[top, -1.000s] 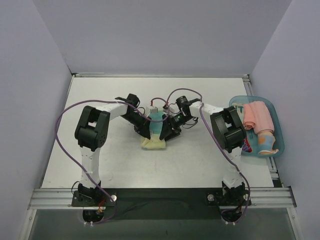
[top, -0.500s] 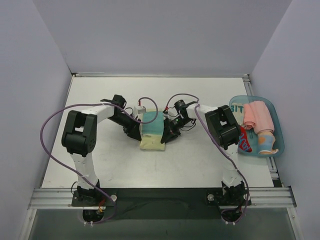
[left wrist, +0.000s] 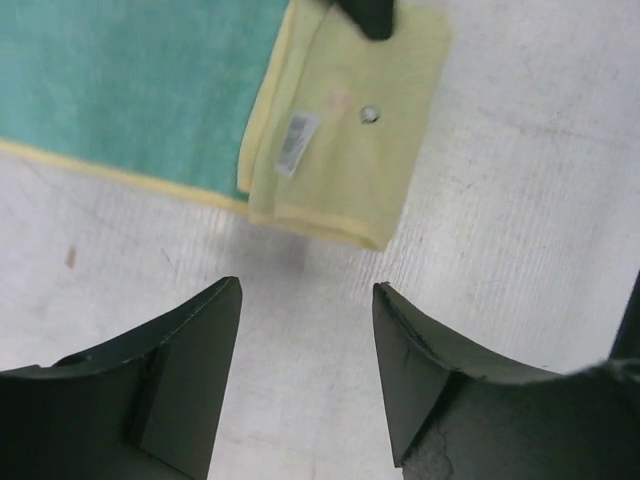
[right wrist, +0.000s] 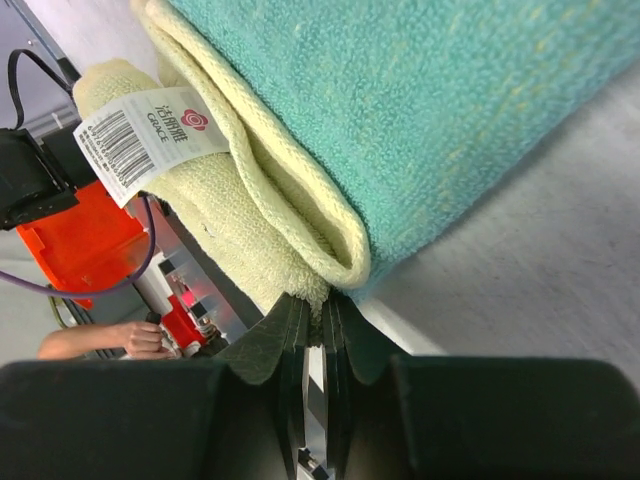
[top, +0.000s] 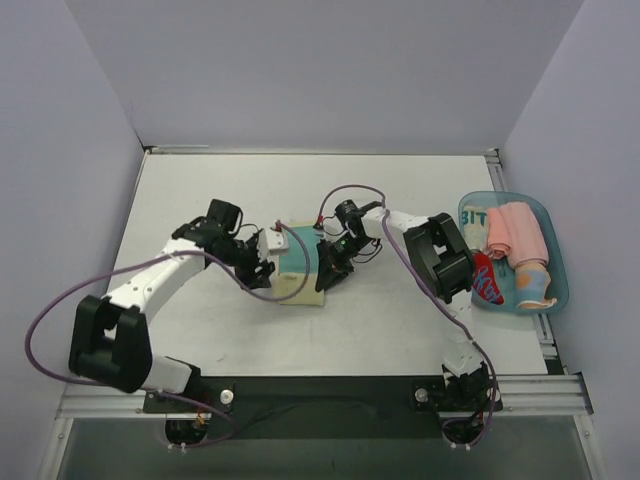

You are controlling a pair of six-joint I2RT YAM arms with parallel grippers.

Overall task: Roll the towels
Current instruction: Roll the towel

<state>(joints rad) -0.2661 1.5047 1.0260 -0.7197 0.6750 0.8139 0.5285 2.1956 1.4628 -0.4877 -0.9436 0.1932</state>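
- White table (top: 200,190), scuffed and faintly speckled up close, boxed in by pale lavender walls (top: 320,70) on three sides, with a metal rail (top: 320,392) along the near edge.
- Left gripper (left wrist: 305,370) hangs over bare tabletop with its jaws well apart and nothing between them. From above it sits just at the cloth's left edge (top: 264,266).
- Right gripper (right wrist: 315,325) has its jaws pressed tight together, and the folded yellow hem runs right into the tips, pinched there. The overhead view puts it at the right edge (top: 324,272).
- Between the two lies the pale yellow towel (top: 298,262), flat near the table's middle, its teal patch (left wrist: 130,90) facing up and its whole near end doubled over as a yellow strip.
- Showing on that strip is a small barcode label (right wrist: 140,140).
- Far right, well apart from all this, a light blue tray (top: 558,265) holds the red towel (top: 487,282) beside pink rolled cloths (top: 515,232).
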